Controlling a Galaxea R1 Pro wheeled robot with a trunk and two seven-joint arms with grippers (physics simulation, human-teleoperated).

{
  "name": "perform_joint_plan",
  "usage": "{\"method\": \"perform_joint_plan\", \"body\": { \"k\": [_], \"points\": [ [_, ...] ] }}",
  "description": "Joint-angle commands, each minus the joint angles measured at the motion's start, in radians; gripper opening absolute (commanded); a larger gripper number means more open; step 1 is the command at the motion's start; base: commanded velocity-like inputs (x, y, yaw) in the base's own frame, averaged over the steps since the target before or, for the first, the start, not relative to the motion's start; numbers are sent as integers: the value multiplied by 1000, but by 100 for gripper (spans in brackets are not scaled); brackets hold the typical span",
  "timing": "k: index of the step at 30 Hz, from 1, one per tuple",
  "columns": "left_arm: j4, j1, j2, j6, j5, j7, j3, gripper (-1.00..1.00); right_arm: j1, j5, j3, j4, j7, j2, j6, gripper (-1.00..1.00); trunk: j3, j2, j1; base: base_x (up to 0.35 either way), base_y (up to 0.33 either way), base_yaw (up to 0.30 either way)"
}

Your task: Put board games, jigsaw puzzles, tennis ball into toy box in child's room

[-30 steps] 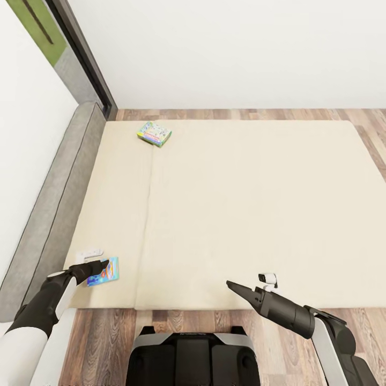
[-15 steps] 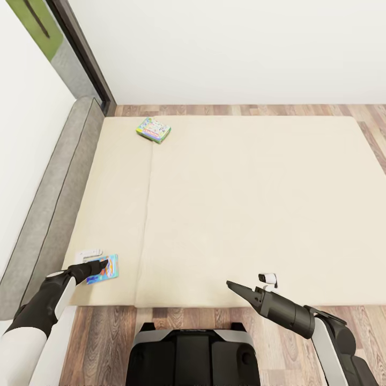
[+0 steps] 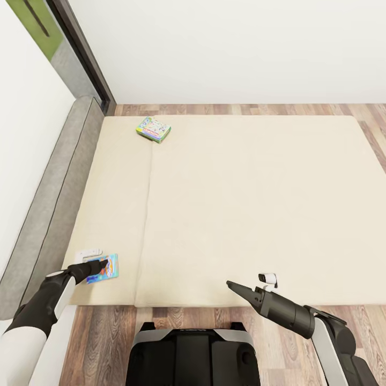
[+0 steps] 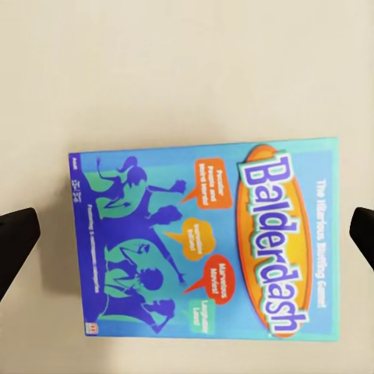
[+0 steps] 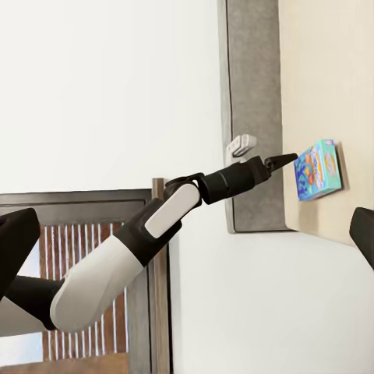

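Left gripper [image 3: 99, 264] open, jaws straddling blue flat Balderdash game box [image 4: 204, 241] at near-left corner of beige bed [image 3: 241, 203]. Advice: centre over box, descend squarely, close across short sides. Right gripper [image 3: 229, 284] open, idle.

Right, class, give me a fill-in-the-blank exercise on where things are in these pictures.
1. The blue Balderdash board game box lies flat on the beige ___.
2. The left gripper, its fingers ___, hangs over that box.
3. The green-white board game box lies nearer the grey ___.

Missing words: mattress; open; headboard
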Motion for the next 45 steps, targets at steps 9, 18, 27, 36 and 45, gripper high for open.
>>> {"method": "perform_joint_plan", "body": {
  "k": [9, 18, 27, 36, 45],
  "points": [
    [-2, -1, 0, 7, 9, -2, 2, 100, -1, -1, -1, 0, 0, 0, 5, 100, -4, -1, 1, 0, 0, 0],
    [-2, -2, 0, 5, 9, -2, 2, 100, -1, -1, -1, 0, 0, 0, 5, 100, -15, -1, 1, 0, 0, 0],
    [-1, -3, 0, -15, 9, -3, 2, 100, 0, -1, -1, 0, 0, 0, 5, 100, -28, -1, 1, 0, 0, 0],
    [0, -3, 5, -18, 10, -5, 3, 100, -1, -1, -1, 0, 0, 0, 5, 100, -42, -1, 1, 0, 0, 0],
    [0, -3, 25, -18, 17, -11, 6, 100, -1, -1, -1, 1, -1, 0, 5, 100, -55, -1, 1, 0, 0, 0]
  ]
}}
